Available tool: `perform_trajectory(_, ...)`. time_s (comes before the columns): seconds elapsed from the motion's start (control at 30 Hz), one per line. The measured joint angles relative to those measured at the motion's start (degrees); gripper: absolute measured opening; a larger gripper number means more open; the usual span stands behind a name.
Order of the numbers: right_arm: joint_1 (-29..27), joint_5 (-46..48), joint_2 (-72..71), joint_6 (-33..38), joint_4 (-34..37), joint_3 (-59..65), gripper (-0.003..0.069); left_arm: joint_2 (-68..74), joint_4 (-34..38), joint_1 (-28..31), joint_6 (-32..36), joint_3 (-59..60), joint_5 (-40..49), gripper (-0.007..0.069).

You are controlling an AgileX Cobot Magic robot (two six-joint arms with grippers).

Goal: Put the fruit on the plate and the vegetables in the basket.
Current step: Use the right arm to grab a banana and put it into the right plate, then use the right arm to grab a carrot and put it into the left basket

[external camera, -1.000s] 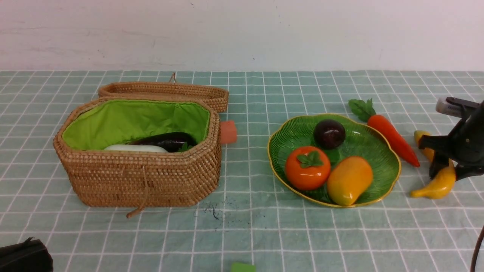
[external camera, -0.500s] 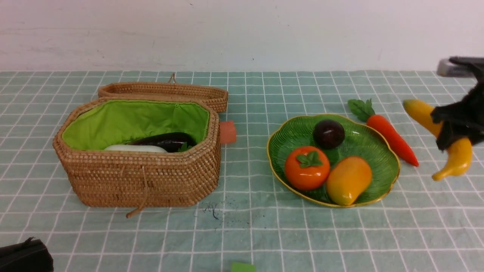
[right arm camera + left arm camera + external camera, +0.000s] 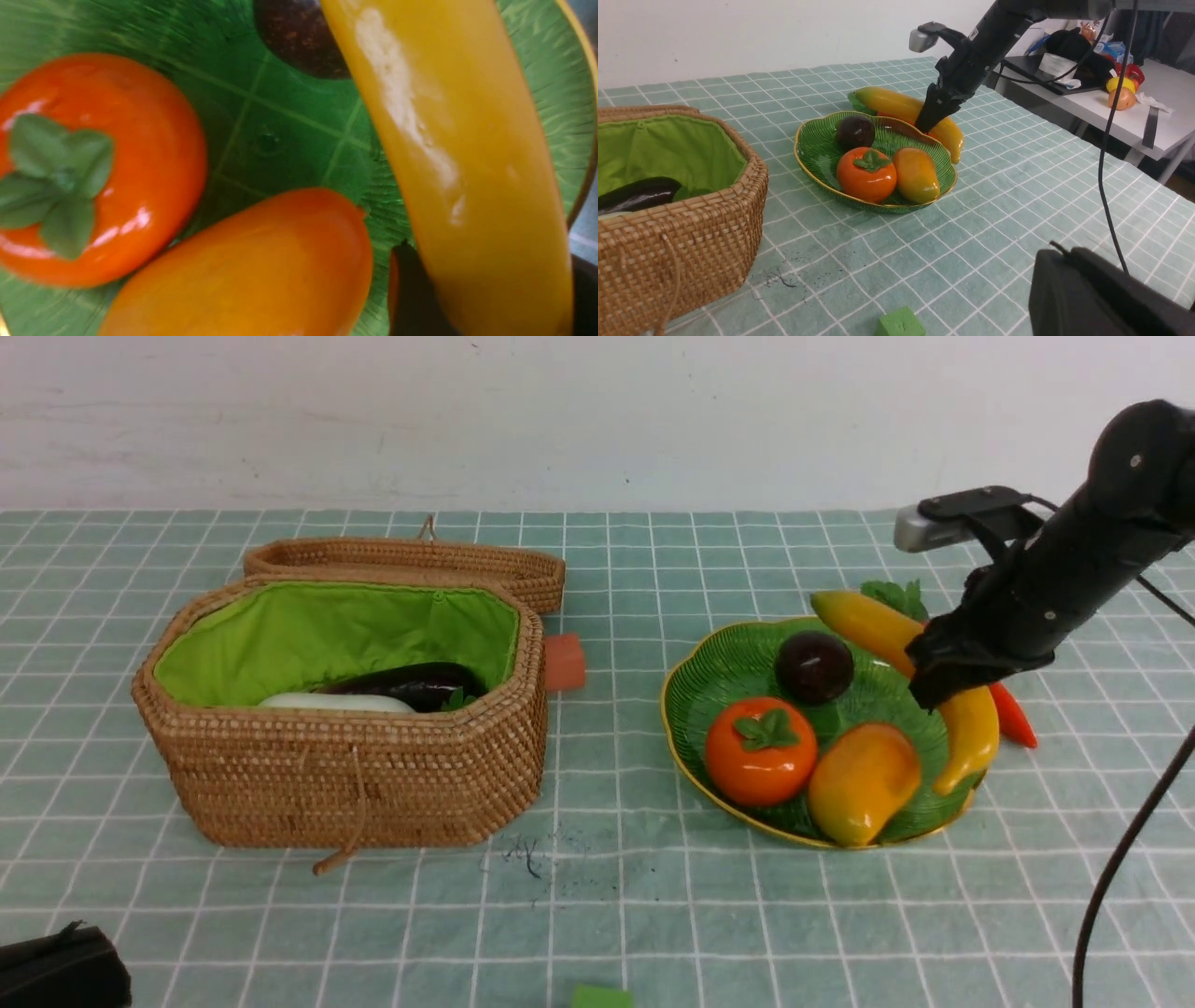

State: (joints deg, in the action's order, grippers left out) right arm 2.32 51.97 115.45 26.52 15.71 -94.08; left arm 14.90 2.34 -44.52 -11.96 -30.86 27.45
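With right pincer (image 3: 936,679) clamped on banana (image 3: 971,728) and left pincer (image 3: 56,971) together, idle: lower gently onto plate's (image 3: 738,663) bare strip beside mango (image 3: 864,782), then release.

Right of centre, ribbed green glass plate (image 3: 728,658) holds round orange persimmon (image 3: 760,750), yellow-orange oval mango (image 3: 864,782) and dark purple mangosteen (image 3: 814,665). Yellow banana (image 3: 864,623) hangs tilted over its right rim, clamped in right tool (image 3: 938,681). Orange carrot (image 3: 1016,723) lies beyond on the table, mostly hidden. At left, open brown wicker basket (image 3: 355,775) contains long purple eggplant (image 3: 411,683) and white radish (image 3: 336,703).
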Motion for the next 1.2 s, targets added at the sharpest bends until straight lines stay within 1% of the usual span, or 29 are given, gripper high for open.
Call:
perform_trajectory(0.13,0.0,-1.27,1.62,-4.64,-0.35,0.0,0.0318,0.0,0.0,0.0,0.0,0.0,0.0,-0.0002)
perform_trajectory(0.17,0.0,-1.72,1.75,-5.75,-0.35,0.0,0.0328,0.0,0.0,0.0,0.0,0.0,0.0,-0.0002)
perform_trajectory(0.23,0.0,-2.03,1.88,-7.38,-0.35,0.0,0.0359,0.0,0.0,0.0,0.0,0.0,0.0,-0.0001)
perform_trajectory(0.27,0.0,-2.1,1.88,-7.81,-0.35,0.0,0.0395,0.0,0.0,0.0,0.0,0.0,0.0,0.0)
perform_trajectory(0.3,0.0,-2.1,1.88,-7.81,-0.35,0.0,0.0395,0.0,0.0,0.0,0.0,0.0,0.0,0.0)
perform_trajectory(0.33,0.0,-2.04,1.88,-8.05,-0.35,-0.01,0.0422,0.0,0.0,0.0,0.0,0.0,0.0,0.0001)
perform_trajectory(0.37,0.0,-1.53,1.88,-8.18,-0.51,-0.06,0.0468,0.0,0.0,0.0,0.0,0.0,0.0,0.0)
perform_trajectory(0.47,0.0,-0.09,1.75,-8.36,-1.41,-0.06,0.0515,0.0,0.0,0.0,0.0,0.0,0.0,0.0)
perform_trajectory(0.53,0.0,0.57,1.49,-8.48,-1.68,-0.06,0.0528,0.0,0.0,0.0,0.0,0.0,0.0,0.0)
perform_trajectory(0.7,0.0,3.39,-0.96,-9.26,-2.8,-2.1,0.0524,0.0,0.0,0.0,0.0,0.0,-0.67,0.0)
perform_trajectory(0.77,-0.53,4.91,-2.57,-11.57,-4.34,-4.46,0.0498,0.0,0.0,0.0,0.0,0.0,-1.68,0.0)
perform_trajectory(0.87,-2.29,5.51,-2.5,-12.45,-4.96,-7.51,0.0463,0.0,0.0,0.0,0.0,0.0,-3.4,0.0)
perform_trajectory(0.93,-3.02,5.62,-1.53,-12.68,-4.89,-8.9,0.0455,0.0,0.0,0.0,0.0,0.0,-3.94,0.0001)
perform_trajectory(1.03,-5.1,5.44,3.66,-12.75,-4.4,-13.33,0.0447,0.0,-0.52,0.0,0.0,0.0,-5.06,0.0003)
perform_trajectory(1.2,-5.61,4.67,10.94,-10.57,-4.08,-18.27,0.0447,0.0,-0.9,0.0,0.0,0.0,-5.17,0.0004)
